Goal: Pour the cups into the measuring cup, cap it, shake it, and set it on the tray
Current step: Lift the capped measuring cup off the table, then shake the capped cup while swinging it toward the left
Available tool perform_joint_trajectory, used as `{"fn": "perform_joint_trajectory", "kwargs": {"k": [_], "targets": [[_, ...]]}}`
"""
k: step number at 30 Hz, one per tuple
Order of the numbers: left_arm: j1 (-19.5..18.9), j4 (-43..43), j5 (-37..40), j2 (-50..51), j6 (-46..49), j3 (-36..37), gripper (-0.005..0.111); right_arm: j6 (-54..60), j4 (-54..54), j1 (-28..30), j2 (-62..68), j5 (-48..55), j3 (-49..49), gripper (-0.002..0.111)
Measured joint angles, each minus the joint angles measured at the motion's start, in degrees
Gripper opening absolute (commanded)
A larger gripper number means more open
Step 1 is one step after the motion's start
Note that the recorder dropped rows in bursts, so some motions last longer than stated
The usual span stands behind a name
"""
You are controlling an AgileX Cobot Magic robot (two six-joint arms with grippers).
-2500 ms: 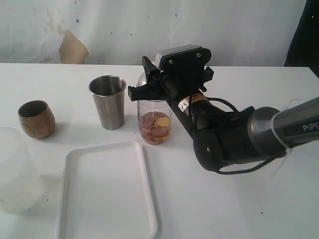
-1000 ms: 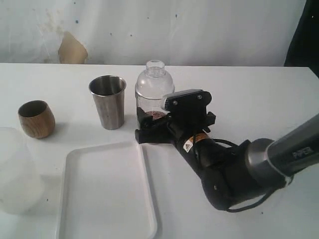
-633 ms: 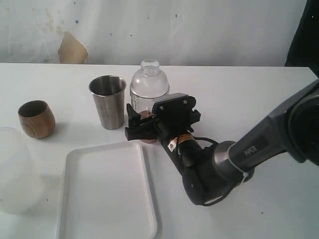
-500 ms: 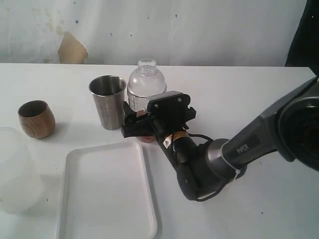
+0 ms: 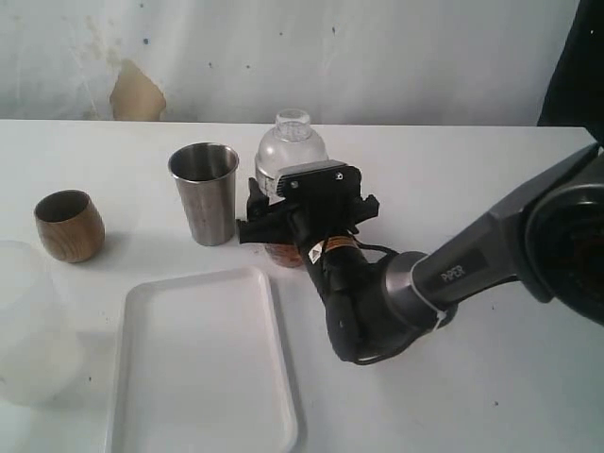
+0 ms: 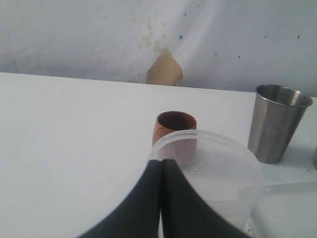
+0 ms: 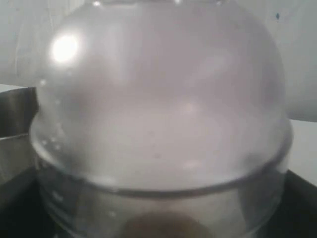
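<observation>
Measuring cup (image 5: 281,253), dome cap (image 5: 291,146) seated, upright on table (image 5: 491,170) beside steel tumbler (image 5: 204,193); right gripper (image 5: 309,209) straddles its body below the cap, presumably for shaking, clamp not discernible; left gripper (image 6: 161,166) pinched closed, empty.

The right half of the white worktop (image 5: 510,359) lies bare to its right edge, save for the right arm (image 5: 406,293) slanting in toward the middle. Its hand (image 5: 297,222) clasps the tall clear plastic measuring cylinder (image 5: 281,253) under a clear dome cap (image 5: 291,149), closing that side. The tapered steel tumbler (image 5: 205,193) stands just beside the cylinder, a narrow gap between. A wider lane separates the tumbler and the small round brown wooden cup (image 5: 69,225). The flat white rectangular tray (image 5: 198,359) fills the near middle. The frosted translucent plastic container (image 5: 28,326) blocks the near left corner, the closed left hand (image 6: 161,198) just beside it. A bare strip runs along the far edge.
</observation>
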State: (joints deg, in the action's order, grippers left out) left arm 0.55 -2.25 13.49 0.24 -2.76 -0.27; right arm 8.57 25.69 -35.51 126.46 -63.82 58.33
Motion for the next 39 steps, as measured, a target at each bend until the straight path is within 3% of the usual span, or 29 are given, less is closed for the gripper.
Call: {"fn": "perform_joint_trajectory", "kwargs": {"k": [5, 13, 20, 23, 25, 27, 33, 35, 37, 39], "targets": [[0.0, 0.0, 0.0, 0.0, 0.0, 0.0, 0.0, 1.01, 1.44, 0.0, -3.61, 1.67, -3.55, 0.0], [0.0, 0.0, 0.0, 0.0, 0.0, 0.0, 0.0, 1.25, -2.53, 0.0, -19.27, 13.25, -8.54, 0.0], [0.0, 0.0, 0.0, 0.0, 0.0, 0.0, 0.0, -1.33, -30.1, -1.51, -26.88, 41.18, -1.16, 0.0], [0.0, 0.0, 0.0, 0.0, 0.0, 0.0, 0.0, -0.44, -18.68, 0.11, -27.55, 47.28, -0.76, 0.0], [0.0, 0.0, 0.0, 0.0, 0.0, 0.0, 0.0, -0.44, -4.1, 1.45, -27.77, 45.85, -0.95, 0.0], [0.0, 0.0, 0.0, 0.0, 0.0, 0.0, 0.0, -0.88, 0.6, 1.48, -27.77, 42.9, -1.42, 0.0], [0.0, 0.0, 0.0, 0.0, 0.0, 0.0, 0.0, -1.69, -25.32, -4.47, -27.77, 40.59, -1.52, 0.0], [0.0, 0.0, 0.0, 0.0, 0.0, 0.0, 0.0, -1.5, -17.36, -4.4, -27.64, 41.18, -1.52, 0.0], [0.0, 0.0, 0.0, 0.0, 0.0, 0.0, 0.0, -2.18, 1.04, -3.35, -27.56, 40.57, -1.52, 0.0], [0.0, 0.0, 0.0, 0.0, 0.0, 0.0, 0.0, -4.48, 10.97, -3.06, -27.15, 38.34, -1.52, 0.0]]}}
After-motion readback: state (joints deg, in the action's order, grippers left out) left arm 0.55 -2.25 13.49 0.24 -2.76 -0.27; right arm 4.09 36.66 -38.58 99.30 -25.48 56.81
